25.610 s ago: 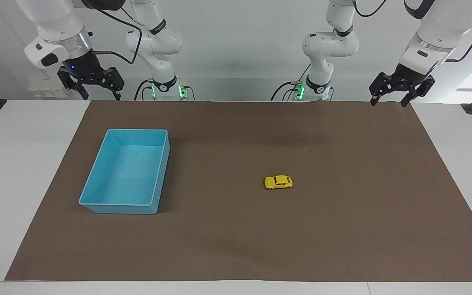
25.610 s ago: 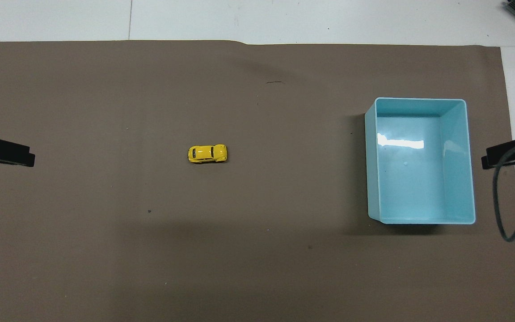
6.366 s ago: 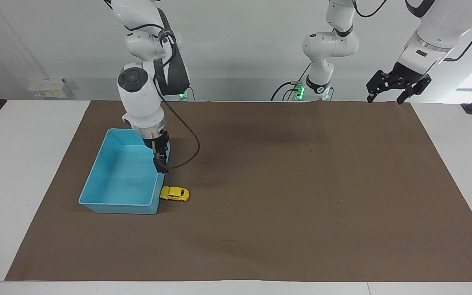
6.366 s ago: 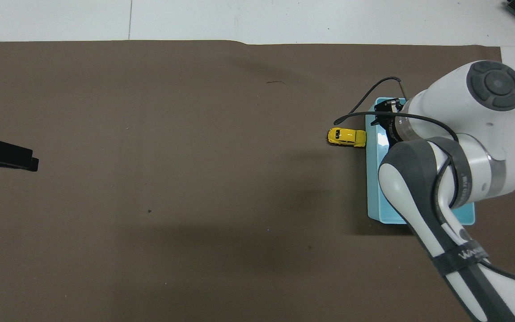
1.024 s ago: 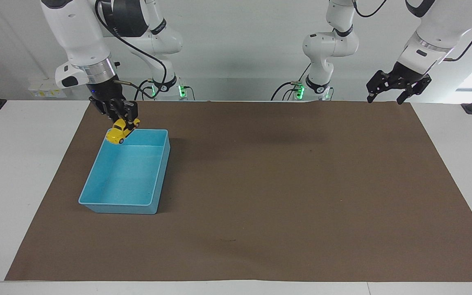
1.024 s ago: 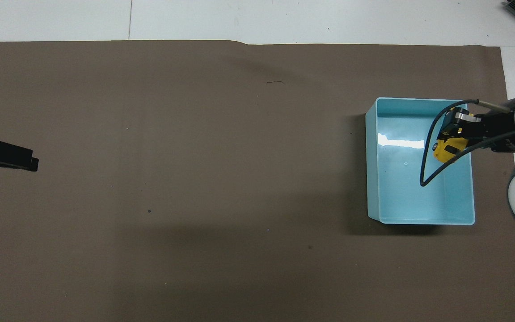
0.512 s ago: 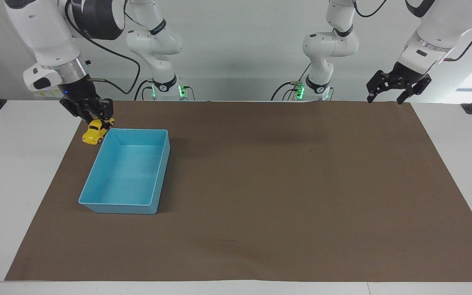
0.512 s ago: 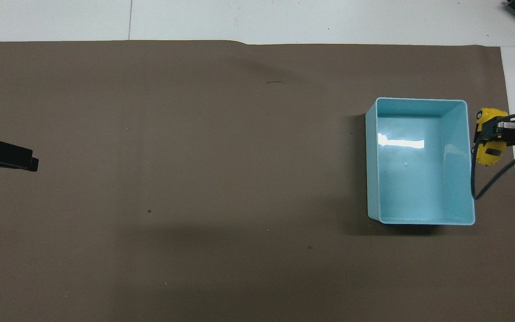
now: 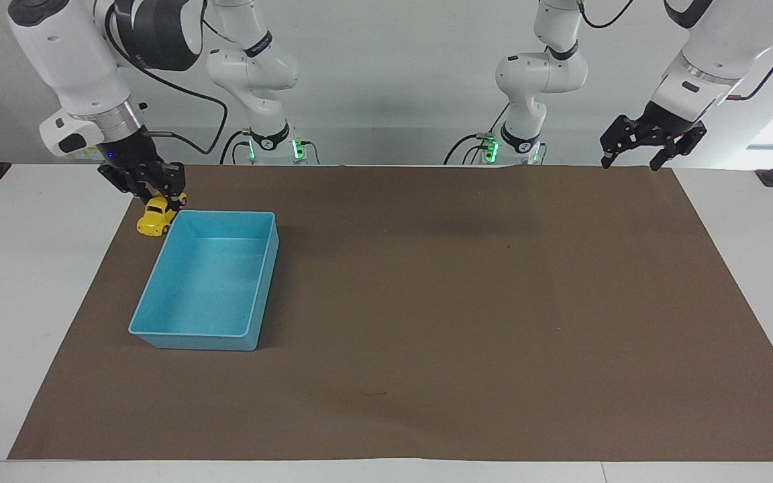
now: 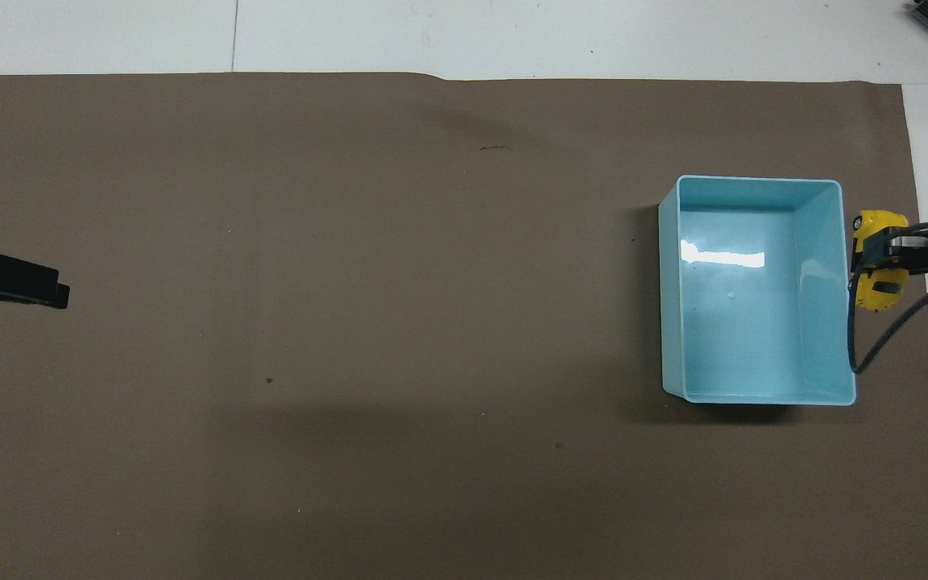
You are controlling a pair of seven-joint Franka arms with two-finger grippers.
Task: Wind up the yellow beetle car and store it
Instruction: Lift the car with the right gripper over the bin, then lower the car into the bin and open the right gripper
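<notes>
Holding yellow beetle car (image 9: 156, 218) in right gripper (image 9: 158, 198) jaws, roughly level, over brown mat just beside blue bin (image 9: 158, 285) at the right arm's end | advice: carry back over bin, lower inside, then release | left gripper (image 9: 633, 156) waits, jaws wide.

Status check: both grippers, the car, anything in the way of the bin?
Right gripper shut on yellow beetle car, raised just outside blue bin, right arm's end. Left gripper open, waiting. Bin holds nothing; nothing in the way.
</notes>
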